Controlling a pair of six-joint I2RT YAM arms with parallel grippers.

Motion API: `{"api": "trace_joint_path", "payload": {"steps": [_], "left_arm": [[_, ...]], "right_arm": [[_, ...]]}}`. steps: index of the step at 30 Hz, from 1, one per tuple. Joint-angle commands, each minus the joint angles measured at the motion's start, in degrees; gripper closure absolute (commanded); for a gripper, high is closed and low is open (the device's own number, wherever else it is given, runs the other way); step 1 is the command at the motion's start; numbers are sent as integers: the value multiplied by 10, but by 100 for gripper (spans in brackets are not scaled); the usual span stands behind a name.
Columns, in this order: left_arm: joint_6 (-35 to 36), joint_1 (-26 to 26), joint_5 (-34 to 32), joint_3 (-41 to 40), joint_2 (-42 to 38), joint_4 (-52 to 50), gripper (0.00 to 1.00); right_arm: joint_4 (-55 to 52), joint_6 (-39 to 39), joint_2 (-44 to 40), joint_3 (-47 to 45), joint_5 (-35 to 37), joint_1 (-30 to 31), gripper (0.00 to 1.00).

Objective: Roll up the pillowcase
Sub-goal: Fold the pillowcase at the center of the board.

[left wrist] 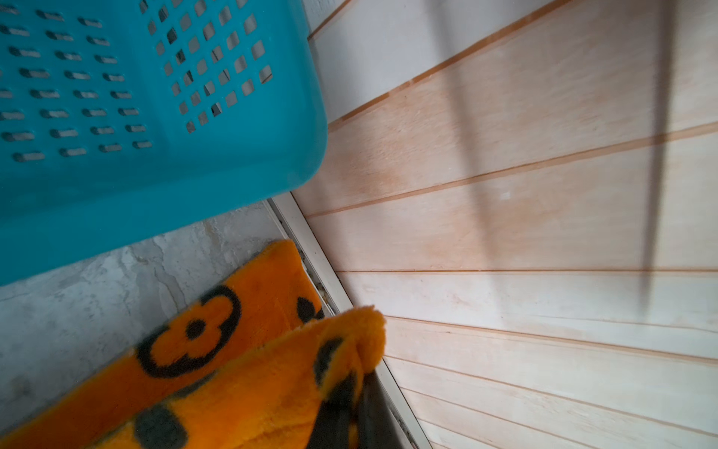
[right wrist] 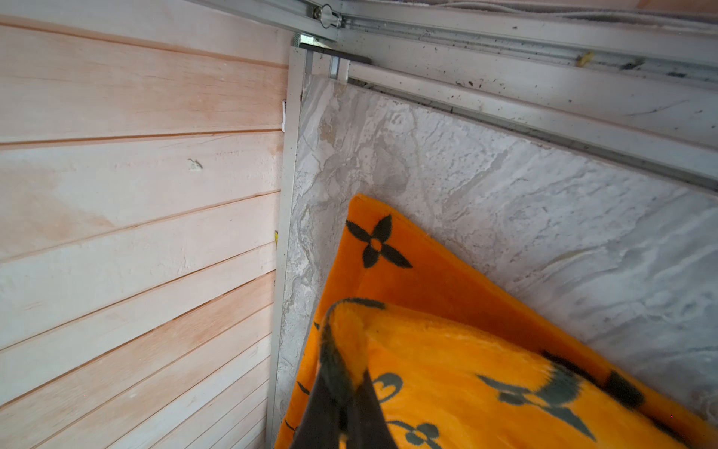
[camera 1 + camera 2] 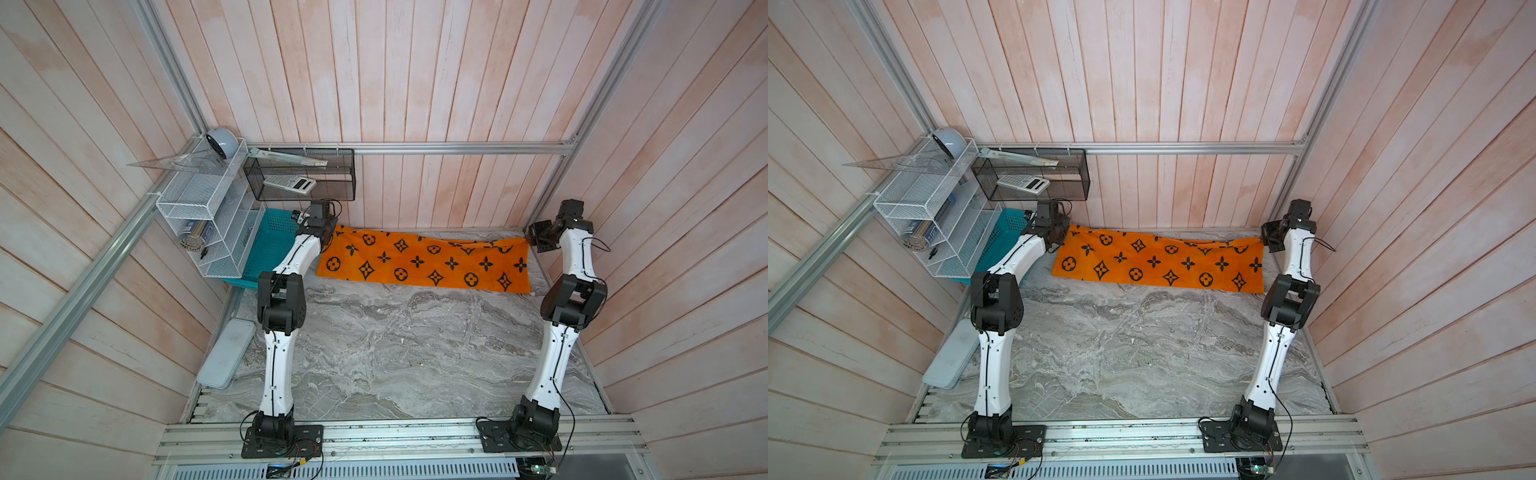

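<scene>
Grey marbled desk (image 3: 395, 353), near side bare. Bright orange plush pillowcase with black flower motifs (image 3: 424, 259) stretches between the two grippers, lying flat except along its far edge. Left gripper (image 1: 359, 388) is pinching one far corner and right gripper (image 2: 345, 388) the other. Both corners are raised and folded over. Teal perforated plastic basket (image 1: 155, 175) sits just beside the left gripper. Seems to be the first turn of the roll. The next move likely needs both grippers to let go of that edge. No readable writing or labels.
</scene>
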Motion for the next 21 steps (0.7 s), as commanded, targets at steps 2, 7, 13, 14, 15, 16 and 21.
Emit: {"api": "trace_joint_path", "payload": {"steps": [2,7,13,14,15,16,21], "left_arm": [[20,9,-2,56,31,11,98],[32,14,23,60,38,58,66],[48,9,35,19,6,79,0],[48,8,37,-6,-13,100,0],[46,7,39,-34,-30,119,0],[44,3,39,-59,-50,127,0],[54,-39,42,-181,-133,146,12]], "right_arm": [[20,12,23,20,-5,-1,100],[49,11,36,23,-28,-4,83],[57,-18,22,20,-44,-5,46],[55,-25,15,15,-44,-5,44],[52,-35,6,8,-41,-5,43],[44,-47,-5,-1,-37,-5,44],[16,-92,-80,-109,-27,20,96]]}}
